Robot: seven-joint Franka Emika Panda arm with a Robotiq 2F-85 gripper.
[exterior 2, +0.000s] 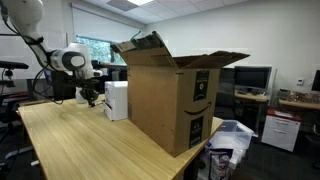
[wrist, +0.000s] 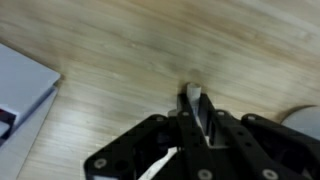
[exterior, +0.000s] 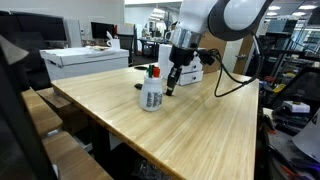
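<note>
In the wrist view my gripper has its jaws drawn together on a thin light grey marker, whose tip sticks out past the fingertips just above the wooden table. In an exterior view the gripper points down close to the tabletop, right beside a white cup that holds markers with red and green caps. The cup's pale rim shows at the right edge of the wrist view. From the other side of the room the gripper appears small, and the marker cannot be made out.
A white box stands on the table's far corner, and its corner shows at the left of the wrist view. A large open cardboard box and a white box also stand on the table. Desks, monitors and chairs surround it.
</note>
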